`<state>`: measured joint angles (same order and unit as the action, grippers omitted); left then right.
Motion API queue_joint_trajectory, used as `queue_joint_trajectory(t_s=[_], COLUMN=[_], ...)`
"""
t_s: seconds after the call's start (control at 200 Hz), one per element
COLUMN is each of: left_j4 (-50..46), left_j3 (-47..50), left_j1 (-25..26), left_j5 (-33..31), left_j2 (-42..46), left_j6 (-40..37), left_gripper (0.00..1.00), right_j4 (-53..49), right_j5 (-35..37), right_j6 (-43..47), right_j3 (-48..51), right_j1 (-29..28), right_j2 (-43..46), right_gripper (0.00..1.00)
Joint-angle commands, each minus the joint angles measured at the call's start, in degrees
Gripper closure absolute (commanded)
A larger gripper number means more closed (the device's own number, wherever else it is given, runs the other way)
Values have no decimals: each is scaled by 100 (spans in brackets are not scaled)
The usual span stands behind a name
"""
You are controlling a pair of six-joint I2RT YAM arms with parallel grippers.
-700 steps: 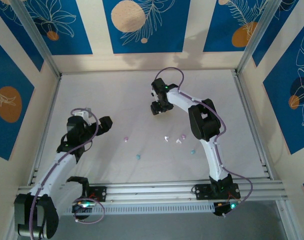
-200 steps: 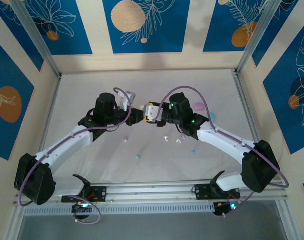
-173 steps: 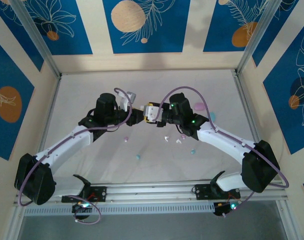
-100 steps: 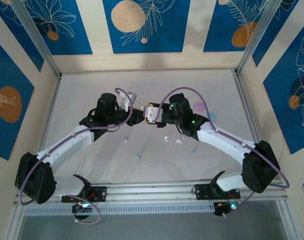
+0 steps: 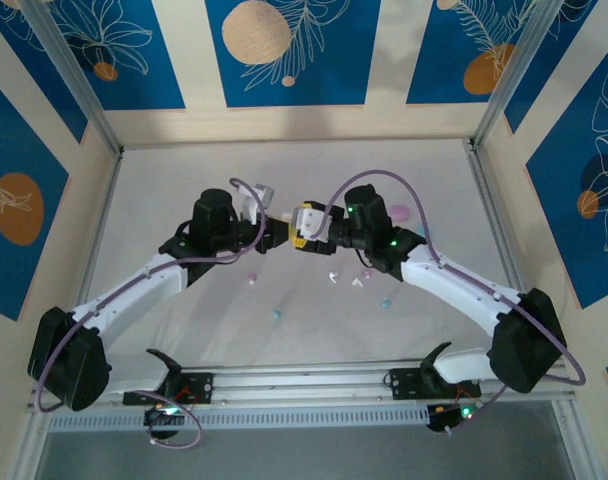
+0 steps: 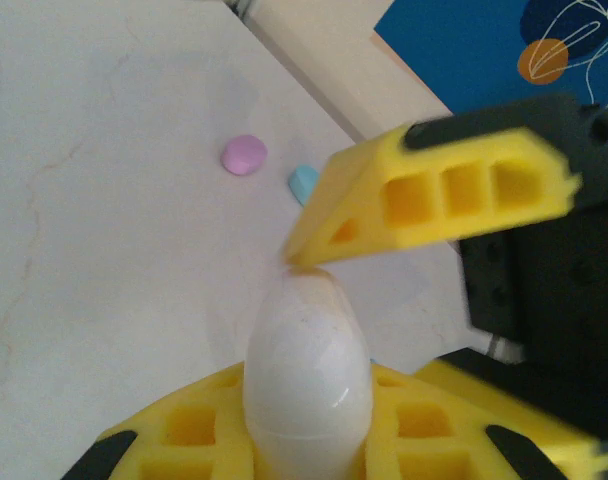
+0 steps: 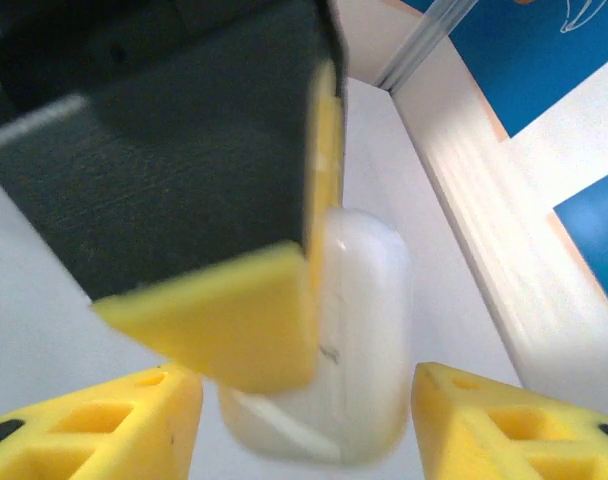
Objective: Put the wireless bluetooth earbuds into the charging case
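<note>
A white charging case (image 6: 309,360) stands upright between the yellow fingers of my left gripper (image 6: 309,425), which is shut on it above the middle of the table. My right gripper (image 7: 319,425) faces it, open, one finger on each side of the case (image 7: 374,300) with a gap to each. One right finger (image 6: 444,190) hangs just over the case's top. From above, both grippers (image 5: 276,228) (image 5: 304,225) meet at the case (image 5: 288,217). Several tiny earbuds lie on the table below them: pink (image 5: 252,279), teal (image 5: 276,313), white (image 5: 332,276).
More earbuds lie right of centre: white (image 5: 356,283), pink (image 5: 366,272), teal (image 5: 386,302). A pink case (image 6: 244,155) and a teal case (image 6: 304,183) rest at the back right, near the wall. The right arm's cable arcs over that area.
The right gripper's jaws have spread off the white case while the left gripper has closed on it. The right gripper has drawn back slightly to the right.
</note>
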<state>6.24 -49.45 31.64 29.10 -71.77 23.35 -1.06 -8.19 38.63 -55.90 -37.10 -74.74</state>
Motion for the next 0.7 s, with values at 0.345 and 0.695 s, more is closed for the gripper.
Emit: queue_joint_trajectory(t_s=[0.345, 0.695], left_j4=[4306, 4960], left_j3=[1789, 1693], left_j1=[13, 110], left_j5=[-149, 116], left_j2=[747, 401], left_j6=[-1024, -929], left_gripper=[100, 100], right_j4=[-1091, -1728], right_j5=[-4188, -3883], right_j6=[-5875, -5418], right_j3=[-1172, -1681], right_j1=[1781, 1083], right_j2=[-72, -489], right_gripper=[39, 38])
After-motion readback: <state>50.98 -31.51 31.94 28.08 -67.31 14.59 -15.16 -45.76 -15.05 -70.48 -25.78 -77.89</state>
